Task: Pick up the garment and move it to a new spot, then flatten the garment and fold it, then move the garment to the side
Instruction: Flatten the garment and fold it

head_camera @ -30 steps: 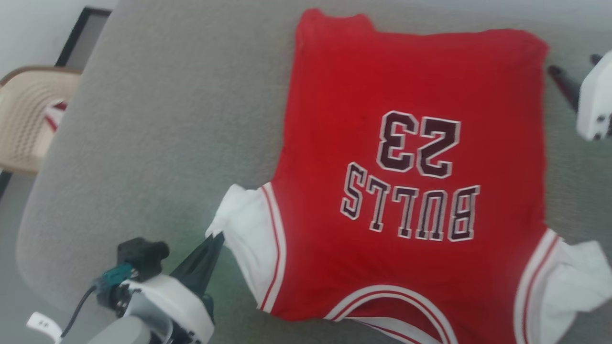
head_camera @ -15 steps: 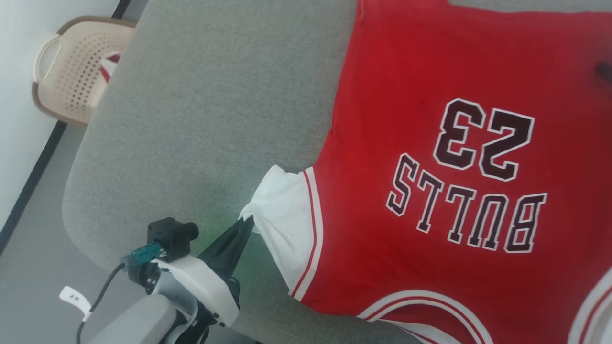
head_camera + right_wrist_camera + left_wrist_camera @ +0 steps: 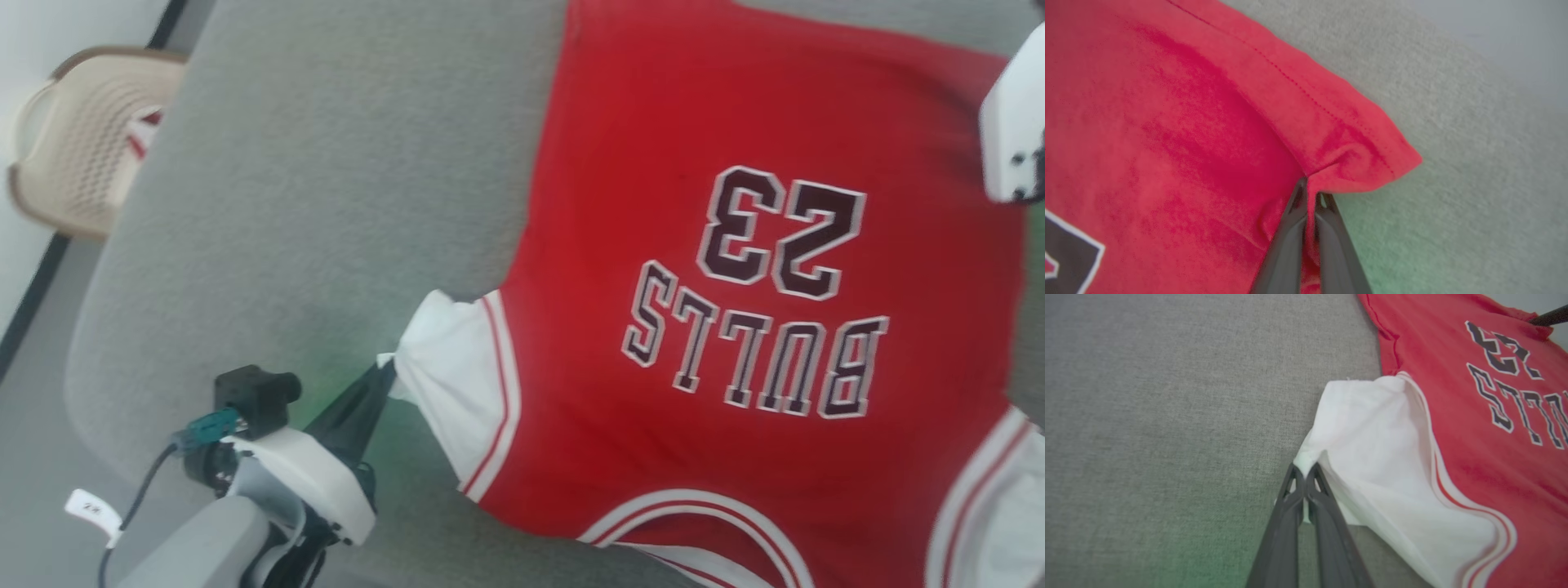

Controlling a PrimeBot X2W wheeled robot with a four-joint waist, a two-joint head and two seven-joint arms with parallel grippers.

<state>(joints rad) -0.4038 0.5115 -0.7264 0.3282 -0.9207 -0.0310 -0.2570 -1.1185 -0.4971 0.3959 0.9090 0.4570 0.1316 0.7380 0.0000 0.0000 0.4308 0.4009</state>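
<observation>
— Where did we find the garment?
— Spread face up on the grey counter, collar toward us and hem at the far side. None of it was folded.
— And our pincers?
— The left pincer was clenched on the tip of the white sleeve. The right pincer was clenched on red cloth just beside a hem corner.
— How far along did we judge it?
— We took it for the flattening step: the body was mostly smooth, that sleeve rumpled. By our reckoning, folding and the move aside were left.
— Any writing?
— "BULLS" with "23", dark letters edged in white, upside down in the head view. A small white tag on the left arm's cable bore marks too blurred to read.
— Anything beyond?
— A beige perforated basket off the counter's left, with a red-and-white scrap inside.
</observation>
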